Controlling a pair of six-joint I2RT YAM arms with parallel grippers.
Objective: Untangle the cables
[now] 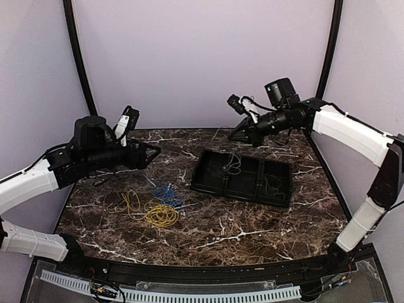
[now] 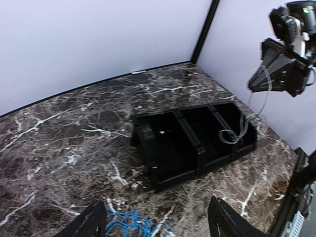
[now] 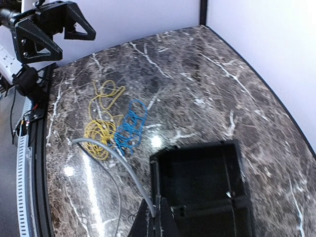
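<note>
My right gripper [image 1: 235,134] is raised over the back of the table and shut on a grey cable [image 1: 233,164]. The cable hangs down and ends in a small coil above the black tray [image 1: 252,156]. In the right wrist view the grey cable [image 3: 113,158] arcs away from the closed fingertips [image 3: 157,217]. A yellow cable [image 1: 154,213] and a blue cable [image 1: 167,196] lie touching each other on the marble at front left. My left gripper [image 1: 149,153] is open and empty, held above them. The blue cable [image 2: 131,224] shows between its fingers.
The tray has compartments, and a second thin grey wire [image 1: 274,186] lies in its right one. Curved black frame posts [image 1: 79,57] and lilac walls close in the back and sides. A white cable duct [image 1: 189,293] runs along the near edge.
</note>
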